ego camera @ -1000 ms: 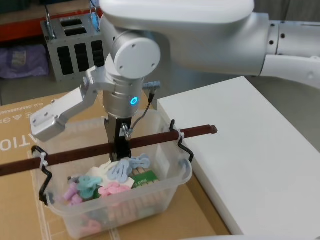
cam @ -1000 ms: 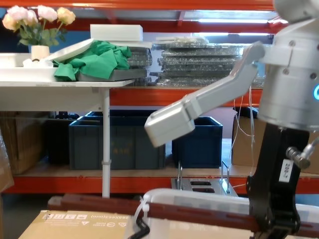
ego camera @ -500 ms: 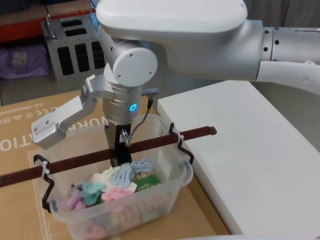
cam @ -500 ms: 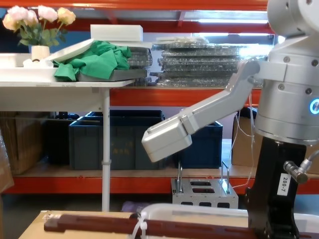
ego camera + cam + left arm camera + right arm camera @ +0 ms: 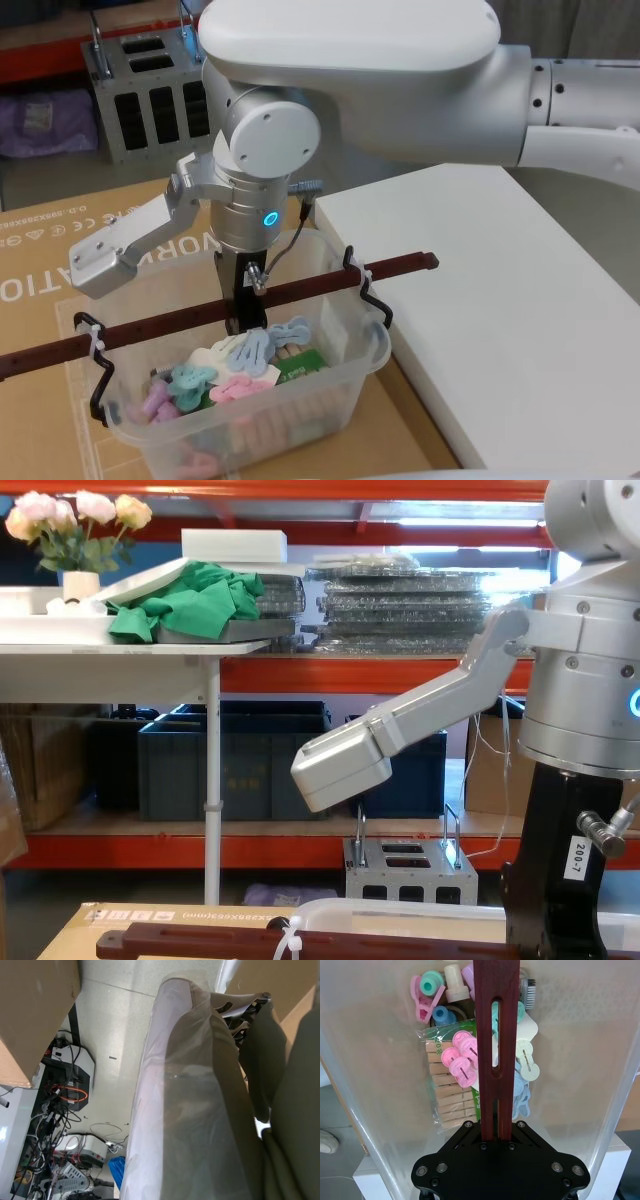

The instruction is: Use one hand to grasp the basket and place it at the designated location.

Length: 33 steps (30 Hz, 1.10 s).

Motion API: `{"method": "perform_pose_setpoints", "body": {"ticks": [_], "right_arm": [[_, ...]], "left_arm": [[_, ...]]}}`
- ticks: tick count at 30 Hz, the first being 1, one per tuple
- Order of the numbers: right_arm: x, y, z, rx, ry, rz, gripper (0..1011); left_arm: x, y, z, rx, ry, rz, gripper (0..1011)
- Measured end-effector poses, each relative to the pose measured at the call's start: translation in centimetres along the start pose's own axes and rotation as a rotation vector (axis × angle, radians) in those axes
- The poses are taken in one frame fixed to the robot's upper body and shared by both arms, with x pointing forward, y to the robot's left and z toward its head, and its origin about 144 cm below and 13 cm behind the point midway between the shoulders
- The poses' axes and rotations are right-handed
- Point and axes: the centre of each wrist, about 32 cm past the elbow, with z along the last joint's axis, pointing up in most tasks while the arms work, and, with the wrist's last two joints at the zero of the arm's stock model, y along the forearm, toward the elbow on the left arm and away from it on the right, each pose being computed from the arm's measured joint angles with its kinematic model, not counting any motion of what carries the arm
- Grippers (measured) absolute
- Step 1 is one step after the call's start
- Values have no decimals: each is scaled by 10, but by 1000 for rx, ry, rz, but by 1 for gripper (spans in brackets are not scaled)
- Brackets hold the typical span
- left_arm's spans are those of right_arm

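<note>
The basket (image 5: 300, 410), a translucent whitish tub holding coloured clothes pegs (image 5: 230, 375), is over a cardboard box. Its reddish-brown bar handle (image 5: 330, 282) runs across the top, tied to black wire hooks with white zip ties (image 5: 95, 340). My right gripper (image 5: 243, 305) reaches down from above and is shut on the middle of the handle. In the right wrist view the gripper (image 5: 496, 1132) clamps the slotted handle (image 5: 496, 1020) above the pegs (image 5: 462, 1065). The chest view shows the handle (image 5: 200, 945) and the basket rim (image 5: 400, 910) along the bottom edge.
A large white slab (image 5: 500, 300) lies just right of the basket. The cardboard box (image 5: 60, 260) stretches to the left. A small grey metal box (image 5: 150, 90) stands behind on the floor. Dark blue crates (image 5: 230, 760) sit under the shelving, beside a white table (image 5: 120, 645).
The basket, held by my right gripper, has shifted slightly to the right and nearer to me. Its handle sits lower in the chest view than before.
</note>
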Motion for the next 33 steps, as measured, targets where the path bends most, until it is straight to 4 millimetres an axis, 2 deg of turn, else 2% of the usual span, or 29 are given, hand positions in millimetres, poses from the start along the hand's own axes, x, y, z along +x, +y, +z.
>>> {"method": "perform_pose_setpoints", "body": {"ticks": [33], "right_arm": [[-2, 2, 6, -1, 14, 8, 0]], "left_arm": [[0, 0, 0, 0, 0, 0, 0]]}}
